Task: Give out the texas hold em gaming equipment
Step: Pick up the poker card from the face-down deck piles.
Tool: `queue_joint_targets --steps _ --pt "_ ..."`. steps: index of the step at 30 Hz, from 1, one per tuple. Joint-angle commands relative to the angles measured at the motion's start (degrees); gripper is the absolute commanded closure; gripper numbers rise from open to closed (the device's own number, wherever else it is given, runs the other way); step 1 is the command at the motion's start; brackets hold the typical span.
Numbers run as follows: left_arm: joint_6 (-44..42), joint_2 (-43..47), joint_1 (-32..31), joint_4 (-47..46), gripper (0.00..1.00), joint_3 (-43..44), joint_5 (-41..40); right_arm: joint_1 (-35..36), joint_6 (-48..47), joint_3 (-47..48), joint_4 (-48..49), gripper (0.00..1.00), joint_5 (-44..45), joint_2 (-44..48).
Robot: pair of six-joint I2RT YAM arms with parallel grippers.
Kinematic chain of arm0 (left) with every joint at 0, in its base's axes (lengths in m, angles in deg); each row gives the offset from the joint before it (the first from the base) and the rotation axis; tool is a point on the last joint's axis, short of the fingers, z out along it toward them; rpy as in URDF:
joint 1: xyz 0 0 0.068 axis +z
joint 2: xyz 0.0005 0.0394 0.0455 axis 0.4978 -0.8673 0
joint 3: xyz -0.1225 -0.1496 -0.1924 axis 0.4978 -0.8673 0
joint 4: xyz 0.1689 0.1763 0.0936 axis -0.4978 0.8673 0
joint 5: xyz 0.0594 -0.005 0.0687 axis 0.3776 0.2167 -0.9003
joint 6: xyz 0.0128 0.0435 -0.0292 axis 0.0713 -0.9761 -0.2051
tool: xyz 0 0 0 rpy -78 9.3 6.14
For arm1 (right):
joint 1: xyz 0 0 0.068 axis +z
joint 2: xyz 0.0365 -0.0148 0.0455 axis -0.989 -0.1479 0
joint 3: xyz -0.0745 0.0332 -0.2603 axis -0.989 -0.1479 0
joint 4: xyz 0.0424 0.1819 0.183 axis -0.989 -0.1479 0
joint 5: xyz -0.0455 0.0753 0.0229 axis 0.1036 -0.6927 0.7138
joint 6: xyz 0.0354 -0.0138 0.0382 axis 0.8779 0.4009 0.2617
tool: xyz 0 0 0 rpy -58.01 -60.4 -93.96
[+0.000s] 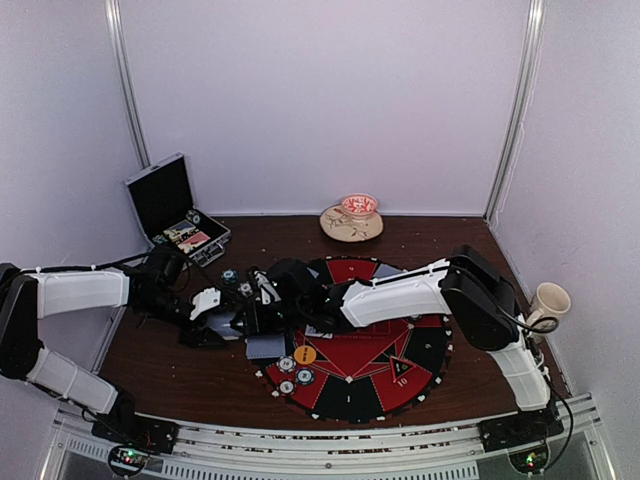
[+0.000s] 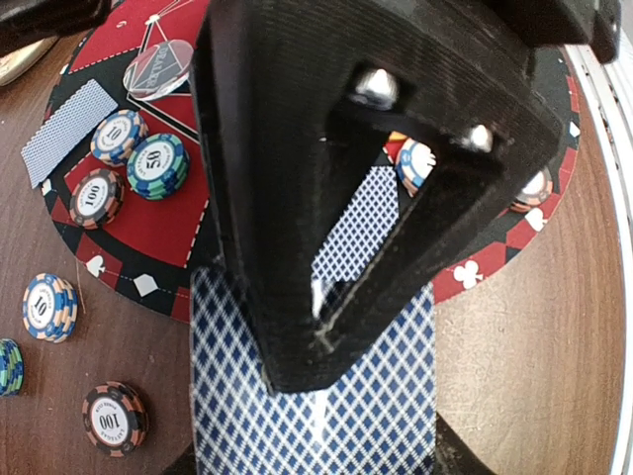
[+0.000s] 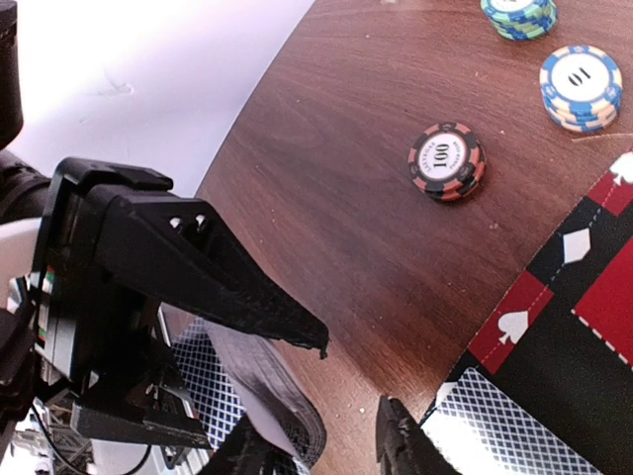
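My left gripper (image 1: 232, 322) (image 2: 316, 457) is shut on a deck of blue-diamond-backed cards (image 2: 396, 396), held just above the table left of the mat. My right gripper (image 1: 262, 304) (image 3: 331, 445) is open; one of its fingers (image 2: 297, 198) lies over the deck's top card. The right wrist view shows the left gripper (image 3: 178, 257) and the bent deck (image 3: 213, 381). Single cards lie on the mat (image 2: 69, 134) (image 3: 504, 430) and by its left edge (image 1: 265, 347). Chip stacks (image 2: 119, 137) (image 2: 158, 165) (image 2: 99, 196) sit on the mat; others (image 2: 49, 307) (image 2: 116, 418) (image 3: 447, 160) sit on the wood.
The round red-and-black mat (image 1: 400, 385) fills the table's centre-right, with an orange disc (image 1: 305, 354) and a clear button (image 2: 158, 67) on it. The open black case (image 1: 170, 205) stands back left. A bowl on a plate (image 1: 352, 218) is at the back, and a cup (image 1: 548, 300) at the right.
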Motion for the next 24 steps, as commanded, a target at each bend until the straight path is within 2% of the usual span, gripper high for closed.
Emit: queue_joint_targets --steps 1,6,24 --pt "-0.42 -0.03 0.13 -0.92 0.47 0.24 2.03 -0.58 -0.14 0.10 -1.22 0.69 -0.75 2.27" --pt "-0.40 -0.03 0.16 -0.92 0.48 0.19 2.03 -0.36 -0.54 0.14 -1.59 0.78 -0.70 3.68" --pt "-0.36 -0.07 0.22 -0.90 0.48 0.28 2.03 0.74 -0.28 -1.26 -0.54 0.86 -2.66 4.28"
